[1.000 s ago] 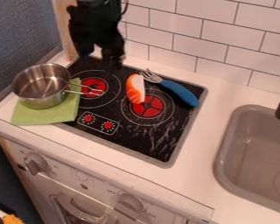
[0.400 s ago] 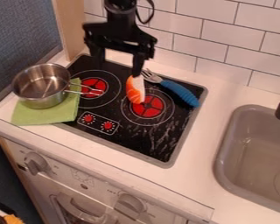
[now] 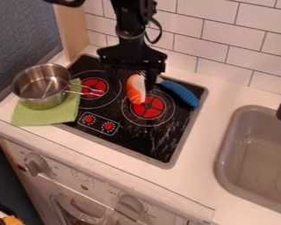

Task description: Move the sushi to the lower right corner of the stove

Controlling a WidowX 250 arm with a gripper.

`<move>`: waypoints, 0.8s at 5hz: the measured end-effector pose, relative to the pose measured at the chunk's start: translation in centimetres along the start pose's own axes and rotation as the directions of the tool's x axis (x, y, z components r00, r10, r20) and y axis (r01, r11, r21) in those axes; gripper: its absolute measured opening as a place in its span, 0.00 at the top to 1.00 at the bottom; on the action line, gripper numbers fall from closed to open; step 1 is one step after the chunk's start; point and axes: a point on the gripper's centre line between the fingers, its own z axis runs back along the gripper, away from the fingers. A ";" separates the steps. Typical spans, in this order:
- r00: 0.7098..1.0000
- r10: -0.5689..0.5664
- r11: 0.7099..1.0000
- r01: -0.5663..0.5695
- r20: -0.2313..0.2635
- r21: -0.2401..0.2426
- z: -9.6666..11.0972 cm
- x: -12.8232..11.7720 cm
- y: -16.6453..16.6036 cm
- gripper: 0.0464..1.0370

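The black gripper [image 3: 131, 81] hangs over the back middle of the stove, its two fingers spread apart and pointing down. Between and just in front of the fingers is the orange and white sushi [image 3: 135, 89], lying on the black stove top [image 3: 157, 138] at the upper left edge of the right burner. One finger stands to the left of the sushi, the other close along its right side. Whether either finger touches it, I cannot tell.
A blue-handled fork [image 3: 181, 93] lies right of the gripper, its tines partly covered. At the left, a metal pot [image 3: 41, 86] stands on a green cloth [image 3: 46, 115], its handle over the left burner. The sink [image 3: 257, 154] is at the right.
From the stove's back left, the gripper has moved right and then lower, down around the sushi. The sushi, fork and pot have not moved.
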 end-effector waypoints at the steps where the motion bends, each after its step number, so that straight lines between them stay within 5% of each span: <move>1: 1.000 0.010 1.000 -0.010 -0.021 0.004 -1.3 0.2 -0.3 0.04; 4: 0.997 0.066 0.995 -0.062 -0.040 0.082 -4.0 1.4 -0.4 0.09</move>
